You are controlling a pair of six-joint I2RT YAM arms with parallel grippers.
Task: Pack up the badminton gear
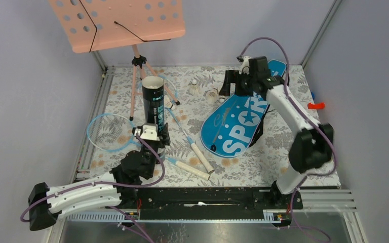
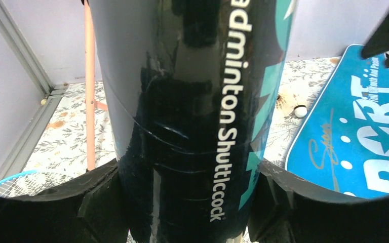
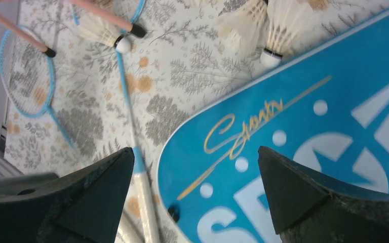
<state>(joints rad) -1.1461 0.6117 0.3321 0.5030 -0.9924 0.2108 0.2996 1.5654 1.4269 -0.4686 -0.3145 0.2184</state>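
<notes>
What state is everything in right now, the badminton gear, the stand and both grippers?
shuttlecock tube, upright, top open, gripped low down.
left gripper, shut on the tube.
right gripper, open, above the bag.
SPORT bag, lying on the table, not held.
rackets, both flat on the table, outside the bag.
shuttlecocks, loose on the table.
music stand, standing upright.

Dark tube (image 1: 152, 104) upright, blue bag (image 1: 231, 130) flat
</notes>
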